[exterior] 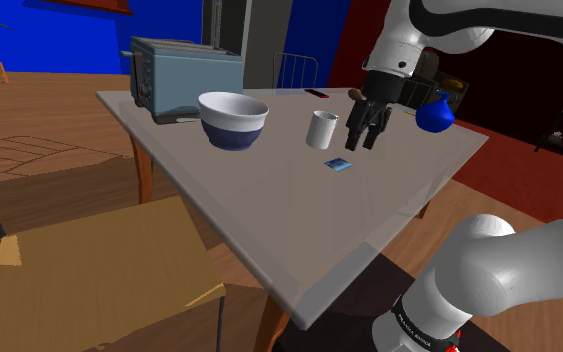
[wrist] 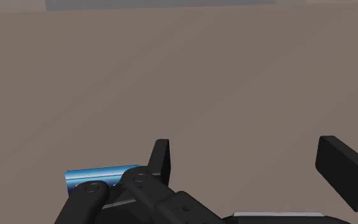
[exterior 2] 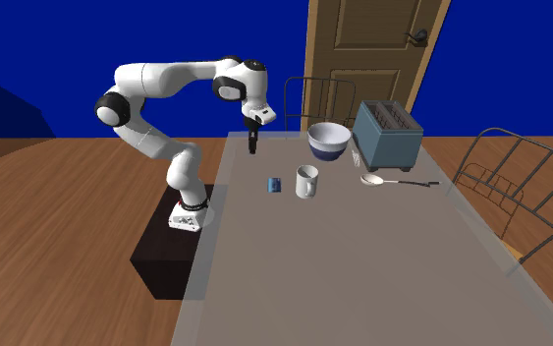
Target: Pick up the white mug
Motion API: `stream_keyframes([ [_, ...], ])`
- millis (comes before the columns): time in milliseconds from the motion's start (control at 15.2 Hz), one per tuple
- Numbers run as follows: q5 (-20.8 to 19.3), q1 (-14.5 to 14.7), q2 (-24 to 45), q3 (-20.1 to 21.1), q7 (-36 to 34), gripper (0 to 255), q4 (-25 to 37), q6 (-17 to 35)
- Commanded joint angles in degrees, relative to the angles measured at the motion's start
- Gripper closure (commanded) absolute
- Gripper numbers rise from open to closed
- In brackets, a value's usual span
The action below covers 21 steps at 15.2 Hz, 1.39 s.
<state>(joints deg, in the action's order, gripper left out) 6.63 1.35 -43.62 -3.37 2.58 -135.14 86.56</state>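
In the shoulder view, going from left to right, a grey-blue boxy toaster [exterior: 184, 80] stands at the far corner of the pale grey tabletop [exterior: 369, 230]. Next comes a round white bowl with a dark blue base [exterior: 234, 120], and then the small white cylindrical mug [exterior: 321, 128], upright with its open mouth up. A small flat bright blue block [exterior: 338, 164] lies on the tabletop just in front of the mug. Just to the right of the mug, and apart from it, the black two-finger end effector [exterior: 364, 142] hangs from the white arm, pointing down above the tabletop.

In the second exterior view the order runs the other way. The end effector [exterior 2: 252, 152] is near the tabletop's left edge, then come the blue block [exterior 2: 274, 185] and the mug [exterior 2: 306, 182]. The bowl [exterior 2: 329, 141] and toaster [exterior 2: 387, 135] stand behind, and a pale spoon [exterior 2: 382, 180] lies further right.

The wrist view shows the end effector [wrist: 246, 149] spread wide. Only bare tabletop lies between its fingers [wrist: 160, 159], so it grips nothing, and the blue block [wrist: 101, 175] sits just outside one finger.

By my reading the task is at an early stage. The mug rests on the tabletop, untouched. What is left is to bring the fingers around it, close them and lift.
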Motion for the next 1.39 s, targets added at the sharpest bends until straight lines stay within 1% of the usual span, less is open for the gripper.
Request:
stream_keyframes([
  [0,0.0,0.0,0.0,0.0,0.0,0,0.0,0.0],
  [264,-3.87,0.07,8.85,-2.05,5.28,0,6.01,1.54],
  [594,-7.76,0.24,19.99,-4.05,11.36,0,14.97,2.61],
  [1188,-12.48,0.05,39.76,-6.04,21.06,0,34.66,1.81],
  [1320,-12.5,0.03,39.6,-6.04,20.92,0,32.93,3.37],
])
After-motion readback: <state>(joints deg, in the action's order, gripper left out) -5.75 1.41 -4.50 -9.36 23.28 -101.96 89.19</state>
